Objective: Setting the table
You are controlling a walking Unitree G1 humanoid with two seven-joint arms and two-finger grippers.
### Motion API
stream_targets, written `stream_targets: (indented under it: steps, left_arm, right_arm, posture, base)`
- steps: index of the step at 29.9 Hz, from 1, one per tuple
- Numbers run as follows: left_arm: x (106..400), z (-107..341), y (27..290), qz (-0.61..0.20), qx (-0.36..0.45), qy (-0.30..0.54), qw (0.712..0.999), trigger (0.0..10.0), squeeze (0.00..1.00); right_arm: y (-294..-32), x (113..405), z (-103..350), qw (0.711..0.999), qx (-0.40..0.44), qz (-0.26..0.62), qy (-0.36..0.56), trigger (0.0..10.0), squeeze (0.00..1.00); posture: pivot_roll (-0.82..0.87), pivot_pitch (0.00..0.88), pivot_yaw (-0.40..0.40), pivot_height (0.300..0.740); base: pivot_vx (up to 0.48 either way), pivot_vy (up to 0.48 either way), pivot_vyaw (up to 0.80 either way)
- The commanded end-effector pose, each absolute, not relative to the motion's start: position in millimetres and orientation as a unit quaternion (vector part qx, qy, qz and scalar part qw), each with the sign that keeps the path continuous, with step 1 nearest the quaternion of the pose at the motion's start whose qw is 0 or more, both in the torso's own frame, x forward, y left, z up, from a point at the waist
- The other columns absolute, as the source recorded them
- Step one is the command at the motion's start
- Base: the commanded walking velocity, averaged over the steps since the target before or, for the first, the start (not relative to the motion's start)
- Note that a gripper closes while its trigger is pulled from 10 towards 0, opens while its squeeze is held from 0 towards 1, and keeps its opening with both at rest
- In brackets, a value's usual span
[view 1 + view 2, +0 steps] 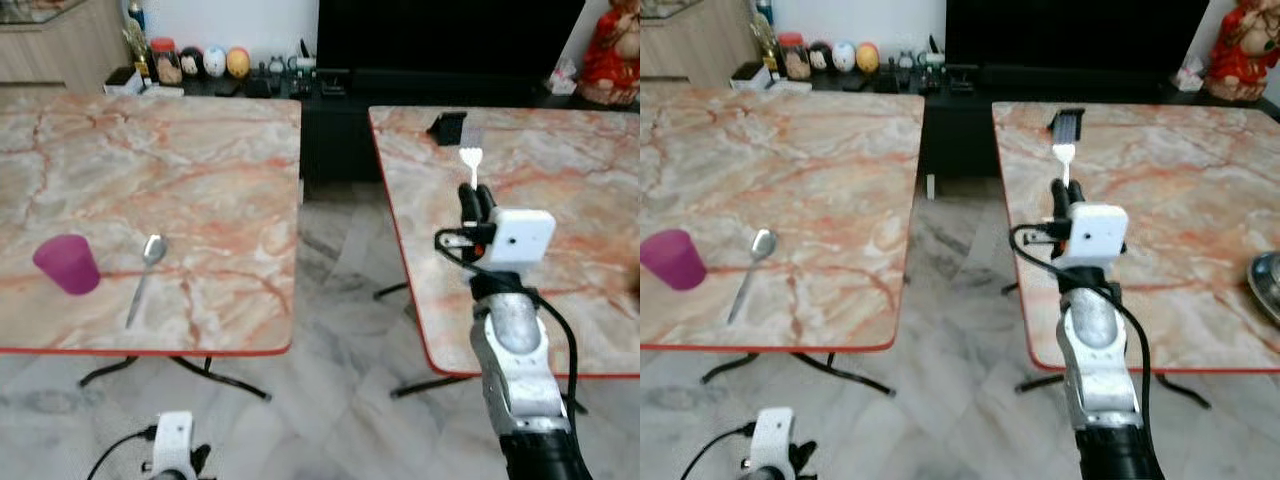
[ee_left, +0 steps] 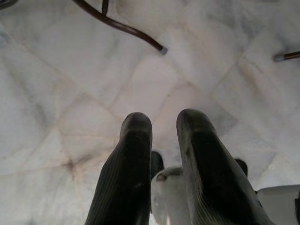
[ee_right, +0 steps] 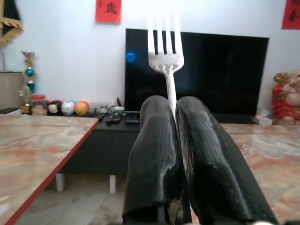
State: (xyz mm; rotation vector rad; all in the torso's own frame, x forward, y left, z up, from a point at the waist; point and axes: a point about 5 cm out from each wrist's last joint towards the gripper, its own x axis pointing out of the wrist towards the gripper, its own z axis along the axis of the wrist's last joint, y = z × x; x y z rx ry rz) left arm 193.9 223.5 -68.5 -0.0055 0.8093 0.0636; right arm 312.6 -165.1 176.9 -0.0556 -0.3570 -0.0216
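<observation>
**Fork held aloft between two marble tables**

The right gripper [image 3: 174,140] is clamped tight on the handle of a white fork [image 3: 164,51], tines up, raised over the near left edge of the right-hand marble table [image 1: 560,170]. The grip sits low on a thin handle, so the fork could twist or slide between the fingers [image 3: 154,154] if the arm swings quickly. A purple cup [image 1: 67,263] and a metal spoon [image 1: 146,270] just beside it lie on the left-hand table [image 1: 180,160], across an open strip of floor; reaching for them risks clipping the red table edge, or knocking the cup. A small dark object [image 1: 447,127] sits on the far part of the right table, too indistinct to name, and the rim of a metal dish [image 1: 1268,282] is cut off at the frame's edge. The left gripper [image 2: 164,140] hangs over the tiled floor [image 2: 70,84], fingers narrowly parted and empty.
</observation>
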Motion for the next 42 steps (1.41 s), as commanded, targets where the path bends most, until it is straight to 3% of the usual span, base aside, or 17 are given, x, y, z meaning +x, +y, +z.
stream_targets:
  steps: [1, 42]
  left_arm:
    - [191.3, -69.1, 228.4, 0.033, 0.006, 0.402, 0.915, 10.0, 0.00]
    - [186.1, -73.4, 220.5, 0.023, 0.003, 0.408, 0.913, 10.0, 0.00]
  right_arm:
    - [-162.3, 313.4, 180.1, 0.982, -0.027, -0.008, -0.185, 10.0, 0.00]
    - [-179.4, 312.3, 184.9, 0.982, -0.046, -0.024, -0.183, 10.0, 0.00]
  posture:
    - [0.07, 0.000, -0.002, 0.740]
    - [0.03, 0.000, -0.022, 0.740]
  base:
    - [0.000, -0.319, 0.00]
    - [0.000, -0.316, 0.00]
